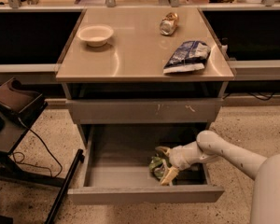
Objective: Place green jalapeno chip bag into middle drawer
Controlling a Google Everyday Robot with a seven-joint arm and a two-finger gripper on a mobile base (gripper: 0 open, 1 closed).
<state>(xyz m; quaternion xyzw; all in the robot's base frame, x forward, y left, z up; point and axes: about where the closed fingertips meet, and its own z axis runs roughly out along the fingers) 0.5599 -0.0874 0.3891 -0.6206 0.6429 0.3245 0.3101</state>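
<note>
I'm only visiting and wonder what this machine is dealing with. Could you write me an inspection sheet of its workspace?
Surface: tan counter top, carrying three loose items.
Job's things: green jalapeno chip bag lies inside the open middle drawer, right of centre.
Clutter: white bowl, can and blue-and-white chip bag, all on the counter top.
Gripper: gripper reaches into the middle drawer, right at the green bag.
Cables: black cable trails over the floor at left.
Surroundings: shut upper drawer with white scratches; dark stand at left; speckled floor.
</note>
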